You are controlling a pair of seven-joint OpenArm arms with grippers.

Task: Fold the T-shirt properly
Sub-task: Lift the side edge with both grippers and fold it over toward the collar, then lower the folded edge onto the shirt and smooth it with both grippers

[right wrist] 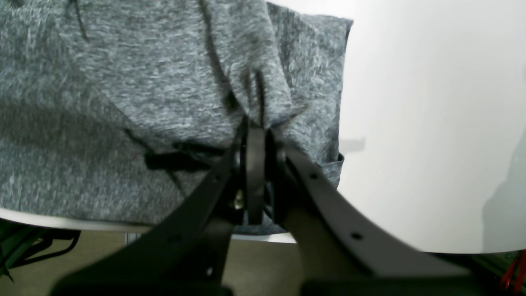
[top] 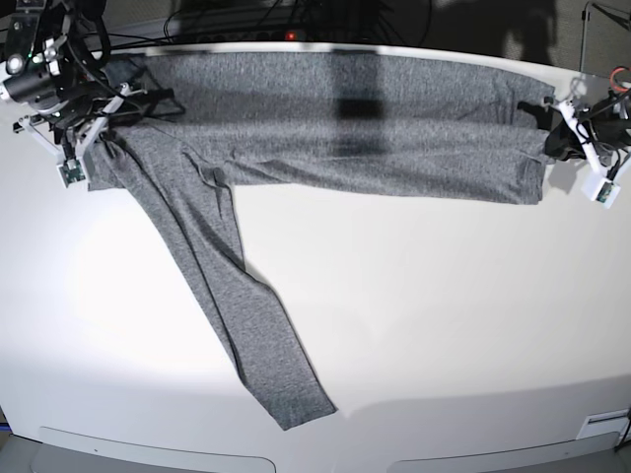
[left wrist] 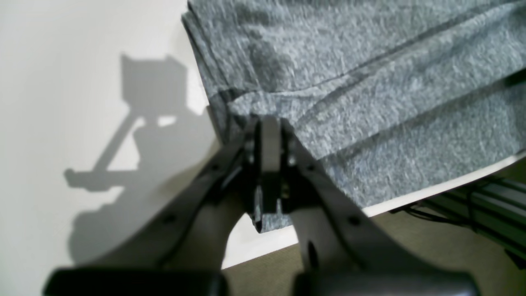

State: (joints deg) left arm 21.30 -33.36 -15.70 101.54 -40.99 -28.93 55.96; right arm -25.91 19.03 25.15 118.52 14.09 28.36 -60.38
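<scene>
Grey shirt partly folded on a table. Left tool and right tool pinch its fabric; a trailing sleeve seemingly remains to fold.

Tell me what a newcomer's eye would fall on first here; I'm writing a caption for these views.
Probably the long grey sleeve, trailing from the shirt's bundled end down the pale table. Next, the shirt itself, stretched across the table's far side, with a dark gripper at the sleeve end and another at the opposite end.
</scene>
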